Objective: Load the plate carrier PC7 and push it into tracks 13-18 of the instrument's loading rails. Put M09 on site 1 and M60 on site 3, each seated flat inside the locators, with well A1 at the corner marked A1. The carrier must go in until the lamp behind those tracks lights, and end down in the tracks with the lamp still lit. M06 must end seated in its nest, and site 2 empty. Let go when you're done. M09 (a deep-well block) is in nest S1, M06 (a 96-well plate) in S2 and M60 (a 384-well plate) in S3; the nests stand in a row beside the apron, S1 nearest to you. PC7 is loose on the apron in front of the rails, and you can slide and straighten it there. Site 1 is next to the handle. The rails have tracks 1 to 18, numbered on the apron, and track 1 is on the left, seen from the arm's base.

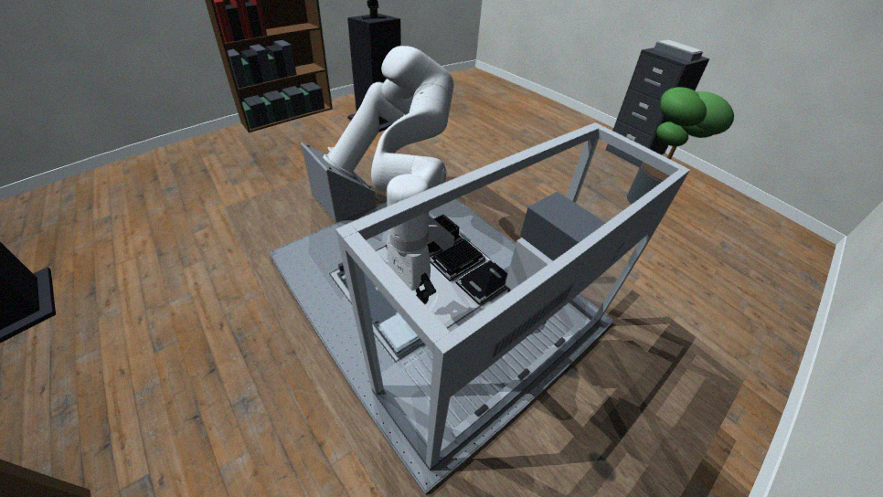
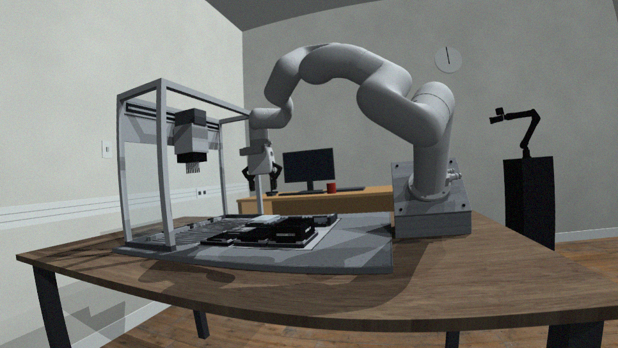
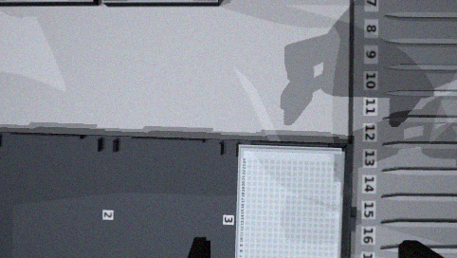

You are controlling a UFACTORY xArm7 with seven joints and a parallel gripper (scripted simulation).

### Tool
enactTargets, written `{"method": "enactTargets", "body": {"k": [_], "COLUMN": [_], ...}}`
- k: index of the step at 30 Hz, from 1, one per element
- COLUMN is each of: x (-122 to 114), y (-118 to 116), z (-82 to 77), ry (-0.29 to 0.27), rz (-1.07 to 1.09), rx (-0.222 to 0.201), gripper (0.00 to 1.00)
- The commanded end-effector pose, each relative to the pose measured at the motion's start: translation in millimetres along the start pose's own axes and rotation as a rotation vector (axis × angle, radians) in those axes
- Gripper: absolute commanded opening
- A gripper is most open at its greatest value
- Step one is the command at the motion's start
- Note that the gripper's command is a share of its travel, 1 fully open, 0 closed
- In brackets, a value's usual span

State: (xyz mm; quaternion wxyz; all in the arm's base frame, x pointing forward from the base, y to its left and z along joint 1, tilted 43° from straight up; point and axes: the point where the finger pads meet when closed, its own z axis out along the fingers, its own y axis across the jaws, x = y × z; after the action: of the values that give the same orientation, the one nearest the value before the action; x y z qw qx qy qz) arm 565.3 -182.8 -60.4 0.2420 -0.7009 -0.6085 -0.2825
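The dark plate carrier PC7 (image 3: 118,194) lies on the apron, its far end against the rail edge by track numbers 13 to 16 (image 3: 369,190). The white 384-well plate M60 (image 3: 290,201) sits on site 3, inside the locators as far as I can see. Site 2 (image 3: 108,214) is empty. Site 1 is out of the wrist view. My gripper (image 3: 308,248) (image 2: 261,177) is open and empty, well above the carrier. In the top view it (image 1: 425,289) hangs behind the frame bar, with M60 (image 1: 398,333) below. Dark plates sit in the nest row (image 1: 457,256).
The instrument's grey frame (image 1: 513,247) stands over the rails (image 1: 494,376), with a pipetting head (image 2: 190,138) hanging inside. The nest row lies beside the apron, near the arm's base (image 2: 432,212). The end nest (image 1: 483,281) looks empty.
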Motion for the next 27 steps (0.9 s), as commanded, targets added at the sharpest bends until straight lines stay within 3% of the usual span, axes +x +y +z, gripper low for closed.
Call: {"method": "enactTargets", "body": {"k": [1, 27], "x": [11, 98], "y": [-9, -83], "z": [-4.5, -13.8], "ry": [-0.007, -0.006], "rz": [-0.001, -0.001], "rx": [-0.011, -0.011], "gripper": [1.00, 1.00]}}
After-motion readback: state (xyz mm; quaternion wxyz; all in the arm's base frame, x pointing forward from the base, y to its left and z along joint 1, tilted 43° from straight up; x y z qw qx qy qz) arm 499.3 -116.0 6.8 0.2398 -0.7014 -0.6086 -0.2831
